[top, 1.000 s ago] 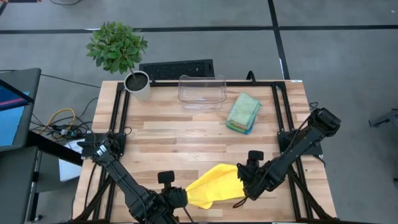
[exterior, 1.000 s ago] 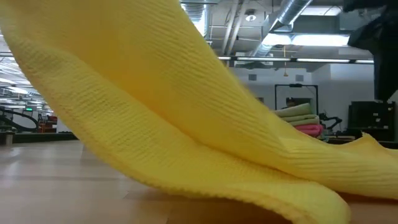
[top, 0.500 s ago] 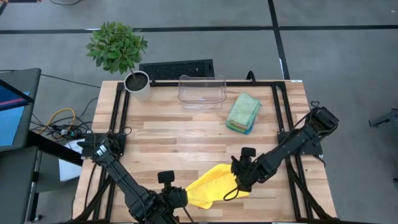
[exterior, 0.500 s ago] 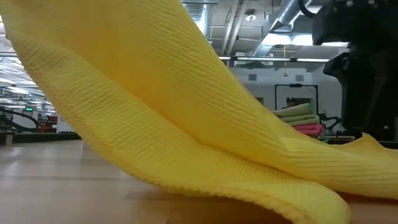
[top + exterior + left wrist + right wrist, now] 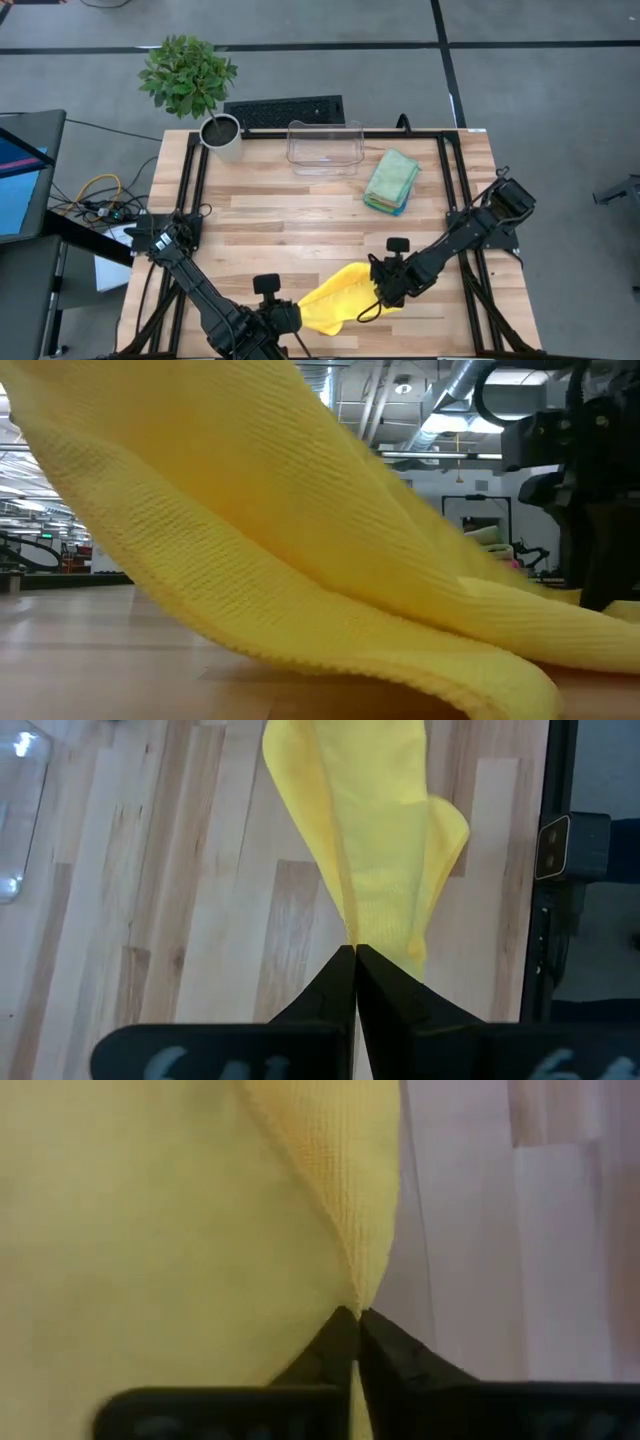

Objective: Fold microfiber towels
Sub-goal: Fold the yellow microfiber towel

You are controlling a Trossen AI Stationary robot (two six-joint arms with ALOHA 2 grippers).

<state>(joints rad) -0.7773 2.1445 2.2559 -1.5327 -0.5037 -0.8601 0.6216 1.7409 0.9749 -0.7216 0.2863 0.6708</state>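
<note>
A yellow microfiber towel (image 5: 338,296) lies near the table's front edge, between my two grippers. My left gripper (image 5: 297,316) is shut on its left end, and the cloth slants from there down to the wood (image 5: 250,540). My right gripper (image 5: 380,292) has come down on the towel's right part and is shut on it. A stack of folded towels (image 5: 392,181), pale green on top and blue beneath, rests flat on the table at the back right. My left gripper pinches the yellow towel's narrowed left end (image 5: 368,932) between its two fingertips, slanting down from the near left. The end is raised off the wood and the cloth fans out from it down to the table. My right gripper pinches a raised fold of the towel's right part (image 5: 362,1285) between its two fingertips, coming from above and pointing steeply down. The cloth around the fold lies on the table.
A clear plastic bin (image 5: 325,146) stands at the back centre, a potted plant (image 5: 205,95) at the back left corner, a keyboard (image 5: 285,110) behind the bin. Bare wood (image 5: 290,215) fills the table's middle. Black frame rails (image 5: 192,190) run along both sides.
My right gripper has gone down and toward the table's left edge, onto the yellow towel's right part. The towel's right side now stands up a little higher in the low view. The left end has stayed raised in my left gripper.
</note>
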